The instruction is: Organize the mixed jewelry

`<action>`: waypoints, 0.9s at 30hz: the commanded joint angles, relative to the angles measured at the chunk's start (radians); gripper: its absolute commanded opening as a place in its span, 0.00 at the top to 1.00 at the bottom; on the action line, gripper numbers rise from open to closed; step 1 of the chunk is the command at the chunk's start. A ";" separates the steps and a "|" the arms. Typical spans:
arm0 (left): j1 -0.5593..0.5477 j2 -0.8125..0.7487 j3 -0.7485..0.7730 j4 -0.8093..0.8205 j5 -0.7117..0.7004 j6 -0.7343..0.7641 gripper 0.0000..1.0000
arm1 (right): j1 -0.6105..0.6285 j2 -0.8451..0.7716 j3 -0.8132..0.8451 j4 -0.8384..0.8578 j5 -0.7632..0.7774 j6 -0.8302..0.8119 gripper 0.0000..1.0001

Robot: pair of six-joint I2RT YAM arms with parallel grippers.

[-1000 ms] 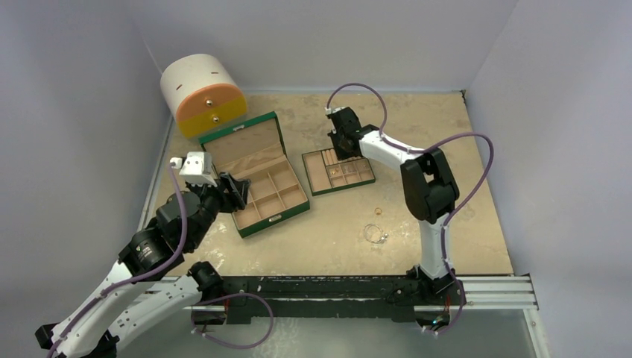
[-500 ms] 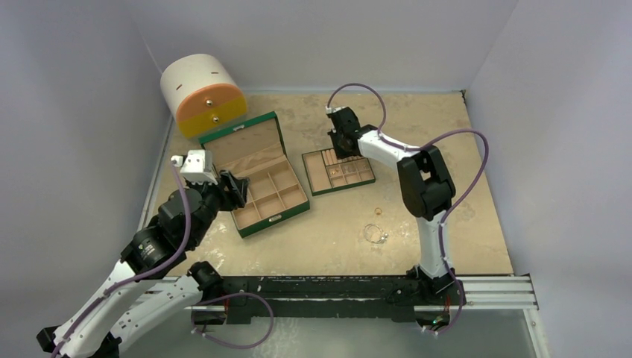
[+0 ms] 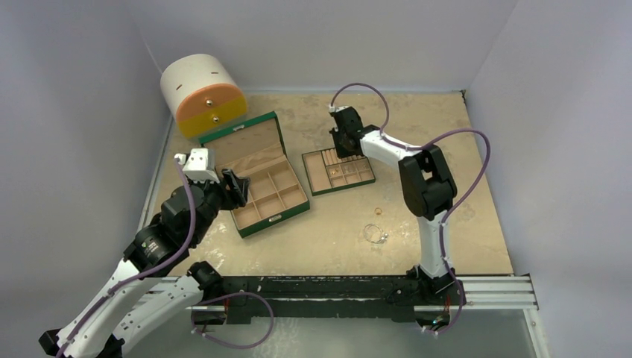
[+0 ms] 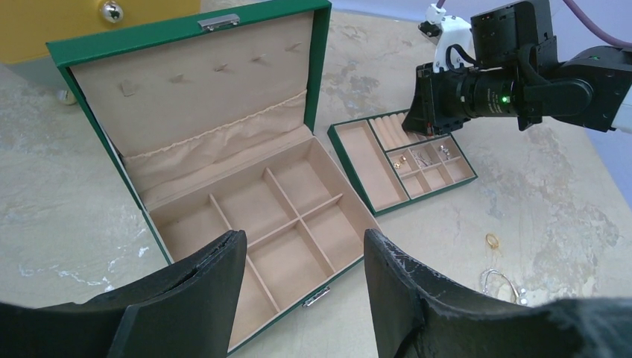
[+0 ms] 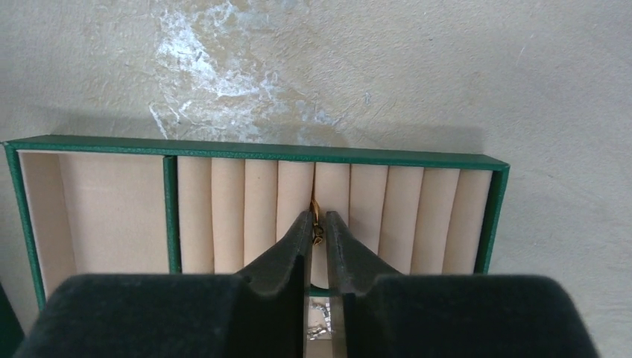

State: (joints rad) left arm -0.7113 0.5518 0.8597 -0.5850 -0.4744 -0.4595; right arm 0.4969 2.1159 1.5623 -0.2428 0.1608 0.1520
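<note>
My right jaws [image 5: 318, 215], barely parted, flank a gold ring [image 5: 316, 225] between their tips; my left jaws [image 4: 302, 237] hang open.

The round drawer case [image 3: 203, 95] stood at the far left corner of the table [image 3: 447, 134]. Just before it lay the open compartment box [image 3: 246, 153], the small tray [image 3: 318, 175] to its right. Nearer, right of both, a loose ring [image 3: 378, 211] lay just behind the wire hoop [image 3: 375, 233].
</note>
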 commanded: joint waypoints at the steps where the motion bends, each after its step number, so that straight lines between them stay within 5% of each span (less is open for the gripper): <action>1: 0.015 0.001 -0.002 0.047 0.021 0.019 0.41 | -0.002 -0.057 -0.028 0.017 -0.053 0.038 0.80; 9: 0.017 -0.009 -0.003 0.044 0.025 0.017 0.41 | -0.002 -0.202 -0.069 0.021 -0.069 0.073 0.60; 27: 0.018 -0.017 -0.004 0.043 0.031 0.008 0.41 | -0.003 -0.666 -0.454 0.037 -0.017 0.167 0.58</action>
State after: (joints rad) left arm -0.7006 0.5385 0.8543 -0.5854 -0.4534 -0.4599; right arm 0.4915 1.5612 1.1984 -0.2241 0.1139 0.2699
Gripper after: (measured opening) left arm 0.585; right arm 0.420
